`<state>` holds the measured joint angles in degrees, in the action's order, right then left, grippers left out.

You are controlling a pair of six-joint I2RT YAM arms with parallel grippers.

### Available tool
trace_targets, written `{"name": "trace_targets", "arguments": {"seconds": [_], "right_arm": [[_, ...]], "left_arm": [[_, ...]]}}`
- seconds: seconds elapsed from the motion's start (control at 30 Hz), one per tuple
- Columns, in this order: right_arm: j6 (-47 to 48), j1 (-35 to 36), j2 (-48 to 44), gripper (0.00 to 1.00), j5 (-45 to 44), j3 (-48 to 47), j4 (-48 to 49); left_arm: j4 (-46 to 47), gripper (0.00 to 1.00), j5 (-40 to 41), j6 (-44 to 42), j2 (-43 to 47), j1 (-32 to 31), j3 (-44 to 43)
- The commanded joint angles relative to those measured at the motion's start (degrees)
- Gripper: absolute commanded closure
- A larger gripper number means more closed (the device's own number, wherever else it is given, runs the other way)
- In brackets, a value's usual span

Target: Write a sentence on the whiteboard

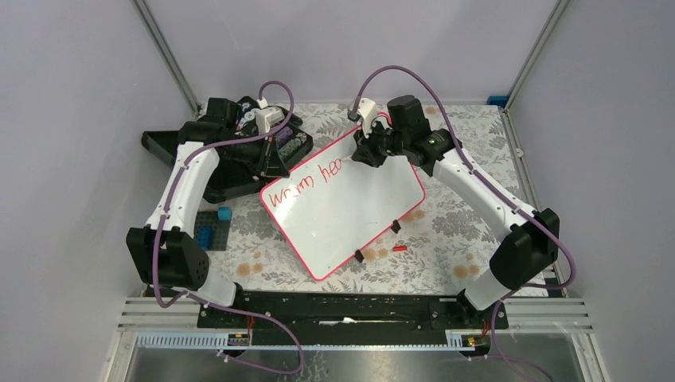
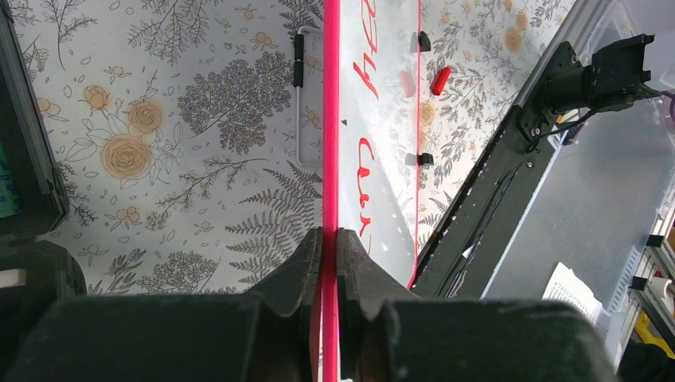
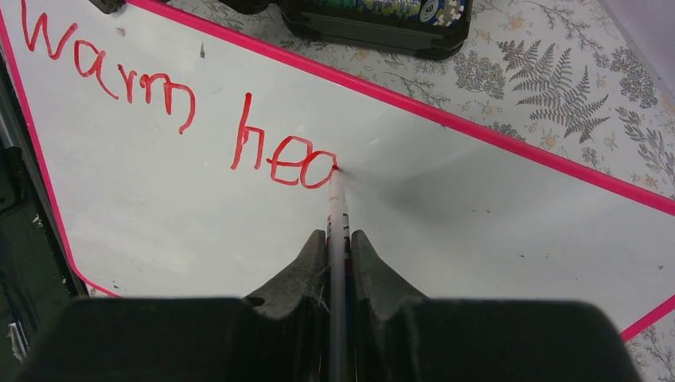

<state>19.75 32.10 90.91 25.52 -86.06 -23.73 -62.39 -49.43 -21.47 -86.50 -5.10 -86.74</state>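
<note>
L jaws tight on whiteboard (image 2: 390, 207) rim; R jaws tight on marker (image 3: 337, 223), tip at lettering (image 3: 282, 163).

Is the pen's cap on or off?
Off. The marker shows a bare tip pressed on the whiteboard just after the red letters "hea"; the right gripper is shut on it.

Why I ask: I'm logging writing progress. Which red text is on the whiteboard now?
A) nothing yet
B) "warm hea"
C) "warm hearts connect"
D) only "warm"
B: the right wrist view shows the red writing reading "warm hea" on the whiteboard, with the tip of the marker at the end of the "a", held in the right gripper.
</note>
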Motion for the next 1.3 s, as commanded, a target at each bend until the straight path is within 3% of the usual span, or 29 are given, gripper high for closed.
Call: {"name": "trace_targets", "arguments": {"seconds": [0.0,0.8,1.27], "right_arm": [[0.5,-0.4,-0.9,1.00,0.3,0.0,1.2],[3.1,-0.6,-4.1,1.00,-3.0,3.5,1.1],[0.6,-1.1,-4.5,1.00,3.0,-0.5,1.0]], "left_arm": [[0.2,1.00,-1.0,-1.2,-0.3,-0.3,0.2],[0.2,1.00,-1.0,-1.1,-0.4,-0.2,0.0],[0.2,1.00,-1.3,-1.1,-0.4,-0.3,0.1]]}}
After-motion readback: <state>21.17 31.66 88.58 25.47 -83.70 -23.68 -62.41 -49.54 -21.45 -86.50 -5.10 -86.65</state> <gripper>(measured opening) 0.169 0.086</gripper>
